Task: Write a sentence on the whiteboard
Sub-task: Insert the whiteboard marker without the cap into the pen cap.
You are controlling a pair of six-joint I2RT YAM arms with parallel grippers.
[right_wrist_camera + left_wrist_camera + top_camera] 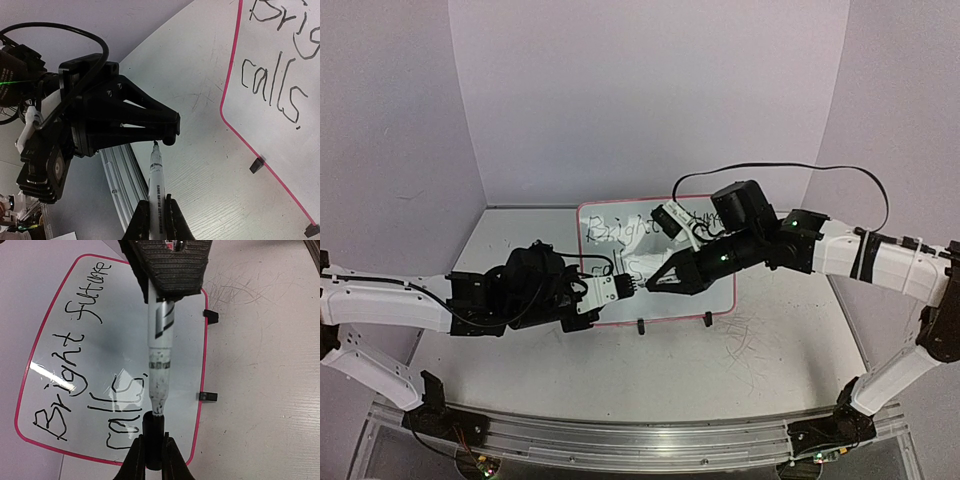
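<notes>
**Cap meets marker tip**

Left hand (153,442) pinched on black cap (153,427). Right hand (155,202) clamped on marker (156,175) barrel, tip at cap's mouth. Whiteboard (50,305) just behind both hands; sentence (70,347) "Bright future calls." written on it.

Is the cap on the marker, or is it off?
Off. The left pincer pinches the black cap; the marker in the right pincer only reaches its mouth.
</notes>
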